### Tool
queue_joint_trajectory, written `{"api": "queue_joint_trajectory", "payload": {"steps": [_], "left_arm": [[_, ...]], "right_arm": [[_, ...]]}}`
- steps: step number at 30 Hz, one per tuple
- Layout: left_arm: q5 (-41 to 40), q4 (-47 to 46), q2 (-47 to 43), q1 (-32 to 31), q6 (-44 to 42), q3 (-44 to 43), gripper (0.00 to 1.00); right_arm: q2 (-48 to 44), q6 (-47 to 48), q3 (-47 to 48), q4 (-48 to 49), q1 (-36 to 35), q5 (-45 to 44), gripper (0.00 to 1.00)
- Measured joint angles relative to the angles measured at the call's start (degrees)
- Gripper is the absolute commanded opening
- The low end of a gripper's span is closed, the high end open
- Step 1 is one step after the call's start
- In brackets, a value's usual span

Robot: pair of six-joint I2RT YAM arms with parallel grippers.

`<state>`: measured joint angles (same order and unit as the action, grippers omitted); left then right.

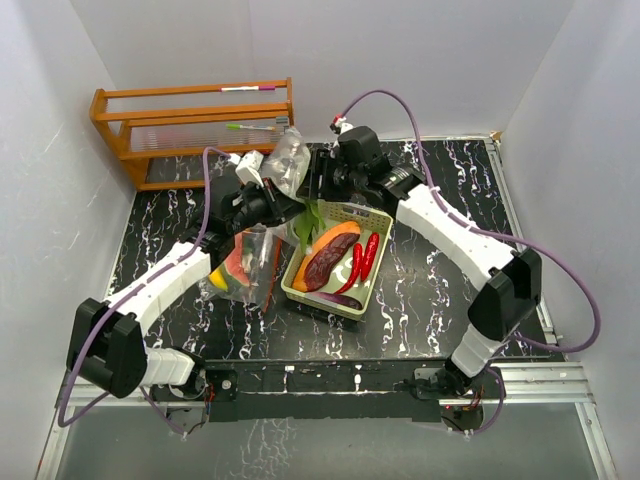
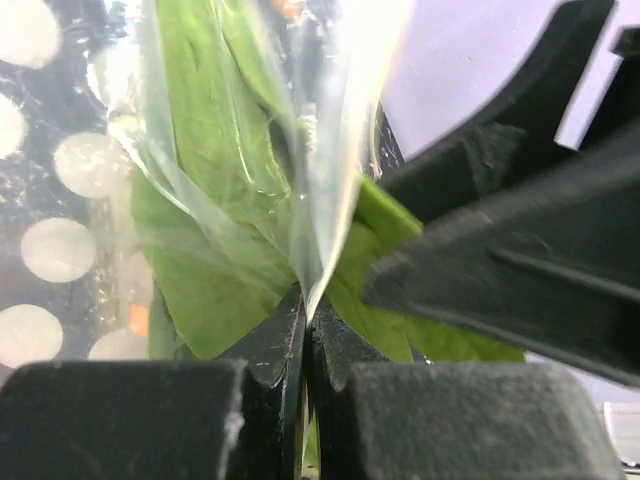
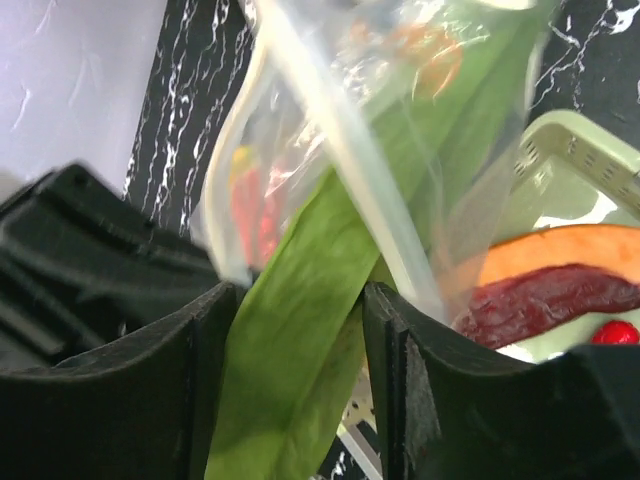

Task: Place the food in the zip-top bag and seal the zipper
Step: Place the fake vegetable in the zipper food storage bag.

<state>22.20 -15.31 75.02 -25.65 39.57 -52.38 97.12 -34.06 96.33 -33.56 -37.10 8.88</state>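
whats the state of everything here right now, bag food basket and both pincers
zip-top bag: held up, mouth open, zipper unsealed
left pincer: shut on the bag's edge
right pincer: around the green pod, grip unclear
green pod: partway into the bag's mouth
watermelon slice: inside the bag
aubergine, chillies: lying in the basket
basket: upright, partly full

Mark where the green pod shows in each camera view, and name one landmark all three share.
Top external: the green pod hangs at centre, just left of the basket.
Left wrist: it fills the middle, behind clear film, above the left pincer.
Right wrist: it runs up the centre, through the right pincer.
Shared landmark: the zip-top bag.
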Motion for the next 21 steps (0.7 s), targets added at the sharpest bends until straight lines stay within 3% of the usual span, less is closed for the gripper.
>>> {"api": "queue_joint_trajectory", "payload": {"steps": [8,16,21], "left_arm": [[-0.9,2.4,2.5,0.0,0.0,-0.7,0.0],[-2.5,5.8,2.7,0.0,-2.5,-5.9,0.0],[-3.8,7.1,2.7,0.0,-4.7,-10.0,0.0]], "right_arm": [[-9.0,1.6,-8.8,2.5,-0.8,2.5,0.57],[-15.1,3.0,-10.4,1.9,-1.1,-5.9,0.56],[-15.4,3.3,-16.0,1.6,-1.0,-8.8,0.54]]}}
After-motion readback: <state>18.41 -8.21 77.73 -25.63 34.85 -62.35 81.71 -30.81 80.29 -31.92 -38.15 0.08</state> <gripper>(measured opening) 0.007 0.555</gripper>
